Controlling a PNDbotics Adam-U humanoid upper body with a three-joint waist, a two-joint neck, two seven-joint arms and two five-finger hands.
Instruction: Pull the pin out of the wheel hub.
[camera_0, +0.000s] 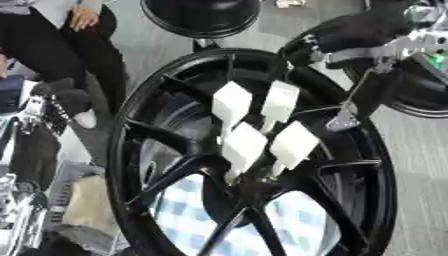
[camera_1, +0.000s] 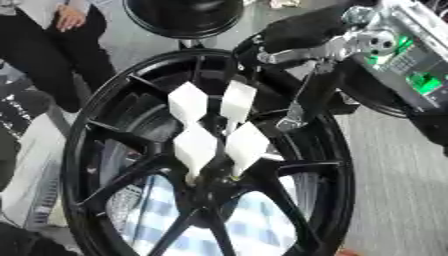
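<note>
Pins with white, cube-shaped plastic heads stand in the middle of the large black spoked alloy wheel (camera_0: 149, 150), four of them in a tight cluster: an upper left pin (camera_0: 231, 104), an upper right pin (camera_0: 280, 101), a lower left pin (camera_0: 244, 146) and a lower right pin (camera_0: 293, 145). Their narrow stems point down into the black wheel hub (camera_0: 249, 182), where the spokes meet; all four sit in the hub, heads tilted and nearly touching one another.

The wheel fills most of both views and stands tilted, its rim curving from upper centre down both sides. Through the gaps between the lower spokes shows a blue-and-white checked cloth (camera_1: 254, 220).

The right robot hand (camera_1: 306, 30), dark and padded with silver joints, comes in from the upper right and lies against the upper rim of the wheel, above and to the right of the pins and apart from them. Whether its fingers are curled or straight I cannot tell. The hand's dark thumb with a silver metal tip reaches down, just right of the upper right pin. Beside the arm, in the right eye view, sits a silver box with green parts (camera_1: 411, 60).

A second round black object (camera_0: 201, 17) lies beyond the wheel at the top edge.
</note>
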